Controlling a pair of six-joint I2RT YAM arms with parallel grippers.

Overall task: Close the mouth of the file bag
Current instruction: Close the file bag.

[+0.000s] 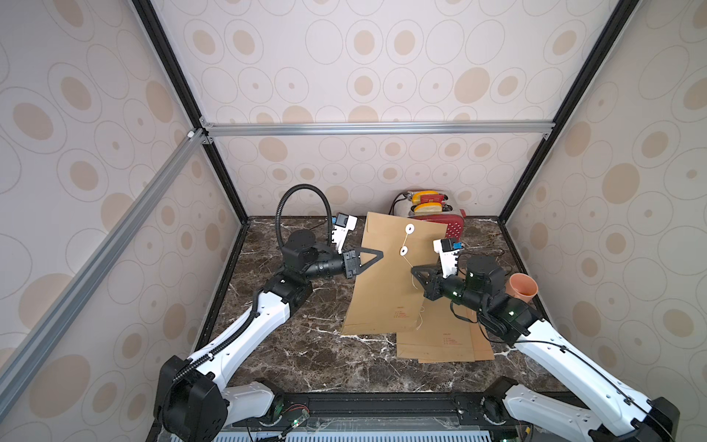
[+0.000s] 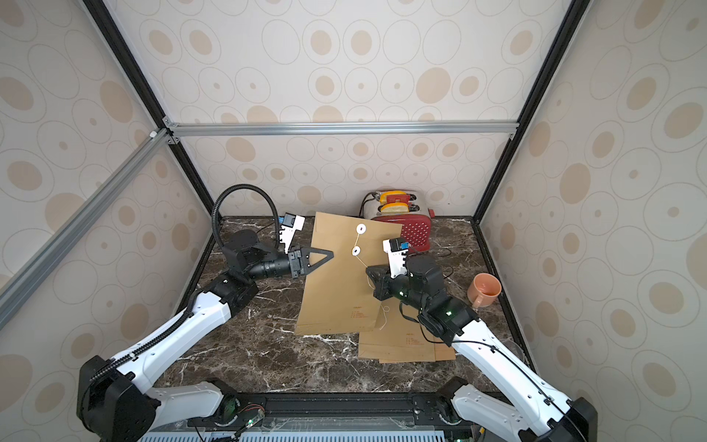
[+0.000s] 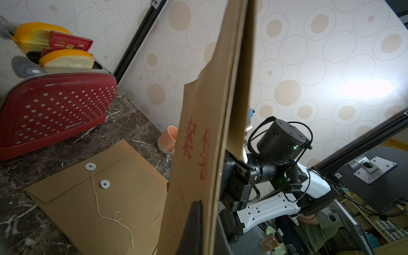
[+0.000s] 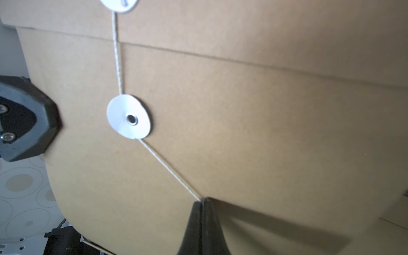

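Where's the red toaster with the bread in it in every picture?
In a top view: the toaster stands at the back of the table, partly behind the held file bag.
In a top view: the toaster is in the same spot, behind the file bag.
Left wrist: the toaster is big and close, beside the file bag.
Right wrist: not in it; the file bag fills the picture.
Shared landmark: the held file bag.

place: robot test booth | cues: aluminium frame, wallpapered panels, marble tabletop
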